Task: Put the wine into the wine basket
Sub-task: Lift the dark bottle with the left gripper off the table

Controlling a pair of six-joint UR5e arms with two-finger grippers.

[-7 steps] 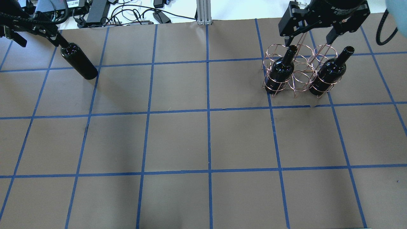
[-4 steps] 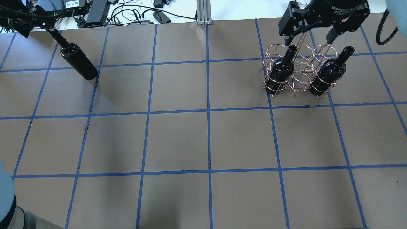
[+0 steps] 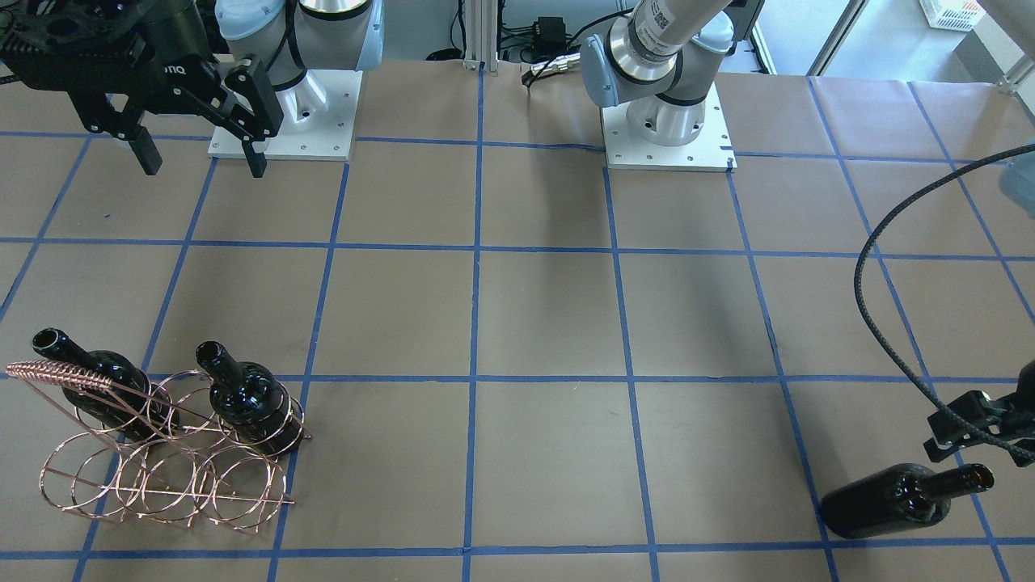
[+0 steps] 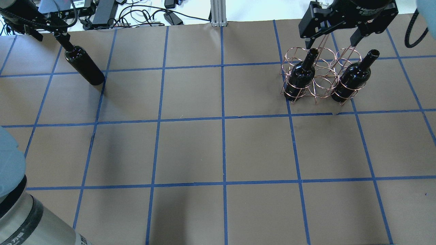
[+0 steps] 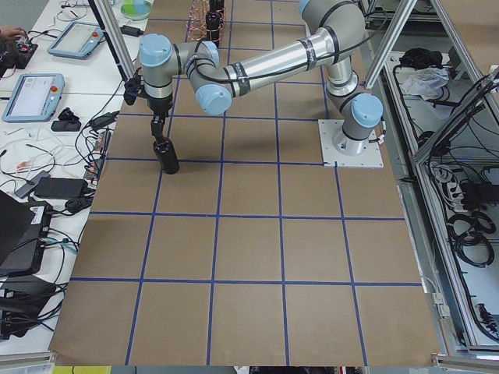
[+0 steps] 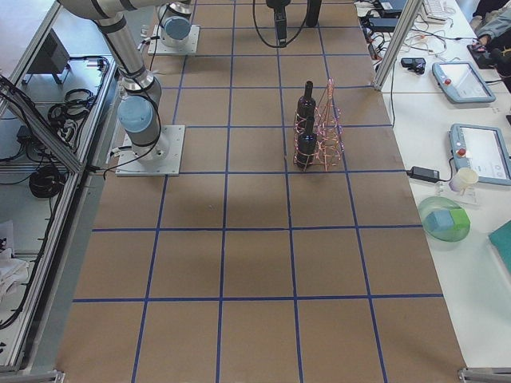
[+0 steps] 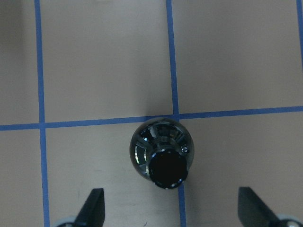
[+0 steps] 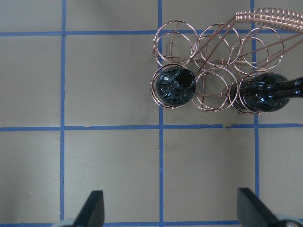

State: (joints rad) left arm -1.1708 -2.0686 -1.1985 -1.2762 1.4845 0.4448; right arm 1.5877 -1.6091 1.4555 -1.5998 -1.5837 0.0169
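Note:
A near-black wine bottle stands upright at the table's far left; it also shows in the front view and the left wrist view. My left gripper is open just above its neck, holding nothing. The copper wire wine basket stands at the far right and holds two more bottles, one in a left ring and one in a right ring; the middle front ring is empty. My right gripper hangs open and empty high above the basket.
Cables and power supplies lie beyond the far edge, beside an aluminium post. A black cable loops over the table by the left arm. The left arm's elbow fills the near left corner. Tablets lie on the side bench.
My left gripper has come down and sideways toward the bottle's neck, and the left arm's elbow has swung into the overhead view's lower left corner. The bottles, the basket and the right gripper have not moved.

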